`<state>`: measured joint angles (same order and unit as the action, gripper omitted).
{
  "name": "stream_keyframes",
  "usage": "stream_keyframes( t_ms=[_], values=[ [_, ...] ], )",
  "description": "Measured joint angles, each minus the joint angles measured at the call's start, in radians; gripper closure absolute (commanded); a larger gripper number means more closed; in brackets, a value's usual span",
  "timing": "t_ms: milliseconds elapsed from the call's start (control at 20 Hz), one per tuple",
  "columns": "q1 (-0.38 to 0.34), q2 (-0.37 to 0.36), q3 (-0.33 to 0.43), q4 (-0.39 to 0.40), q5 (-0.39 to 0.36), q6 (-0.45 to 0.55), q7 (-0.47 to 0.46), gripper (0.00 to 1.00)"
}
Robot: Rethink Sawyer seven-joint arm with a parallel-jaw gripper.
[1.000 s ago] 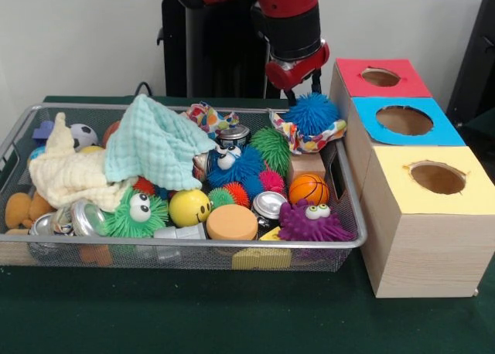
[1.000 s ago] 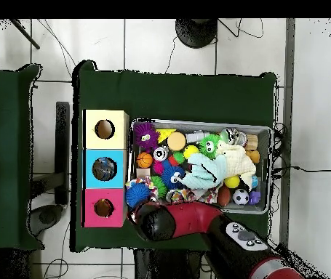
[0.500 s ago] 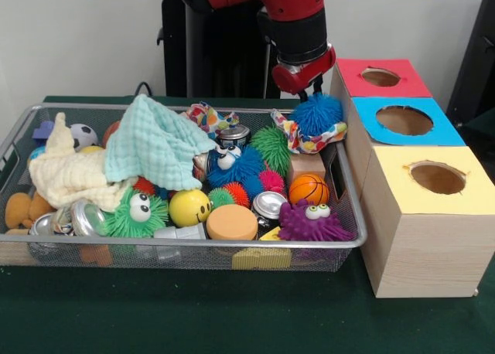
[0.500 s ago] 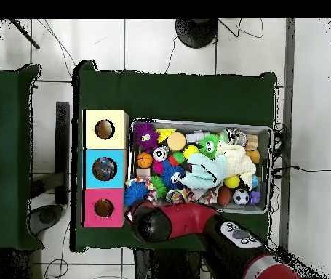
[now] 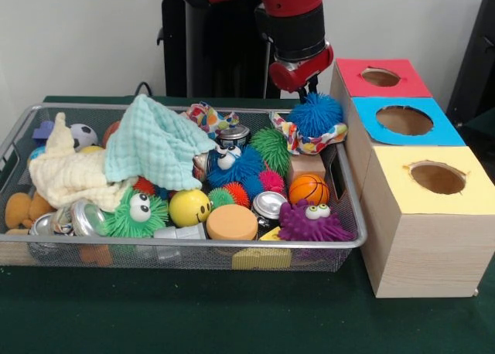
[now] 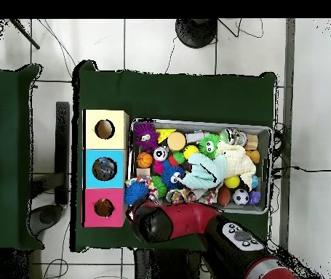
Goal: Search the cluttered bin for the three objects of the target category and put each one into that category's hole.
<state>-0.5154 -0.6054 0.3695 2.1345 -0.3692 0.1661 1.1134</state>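
The wire mesh bin (image 5: 193,244) is full of toys; it also shows in the overhead view (image 6: 270,167). A tan-brown plush lump (image 5: 17,209) lies at its near left corner, with no face showing. No other plush animal shows. The red-topped box's hole (image 5: 380,76) is at the far right, beside the bin; it shows too in the overhead view (image 6: 104,208). My gripper (image 5: 308,90) hangs over the bin's far right corner, just above a blue spiky ball (image 5: 315,113), which hides its tips. In the overhead view the arm (image 6: 175,221) covers the gripper.
A blue-topped box (image 5: 404,120) and a yellow-topped box (image 5: 437,178) stand in a row with the red one. A mint cloth (image 5: 155,145) and a cream cloth (image 5: 66,172) cover the bin's left half. Spiky balls, cans, a basketball (image 5: 308,188) and a smiley ball (image 5: 189,207) fill the rest.
My gripper has shifted a little to the right, toward the boxes. The blue spiky ball has nudged slightly right. Nothing else has moved.
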Motion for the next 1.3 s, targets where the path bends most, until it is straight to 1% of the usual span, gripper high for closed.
stream_keyframes(
  t_ms=[250,450,650,700,950,1000,1300],
  values=[
    [-0.01,-0.003,0.001,0.0,0.0,0.002,0.0,1.0],
    [-0.049,-0.013,0.011,0.0,0.0,0.028,0.0,1.0],
    [-0.114,-0.04,0.037,0.0,0.0,0.09,0.0,1.0],
    [-0.155,-0.058,0.057,0.0,0.0,0.136,0.0,1.0],
    [-0.225,-0.08,0.09,-0.005,-0.001,0.222,0.0,1.0],
    [-0.254,-0.084,0.107,-0.013,-0.001,0.259,0.0,1.0],
    [-0.302,-0.084,0.138,-0.042,-0.02,0.317,0.0,1.0]
  ],
)
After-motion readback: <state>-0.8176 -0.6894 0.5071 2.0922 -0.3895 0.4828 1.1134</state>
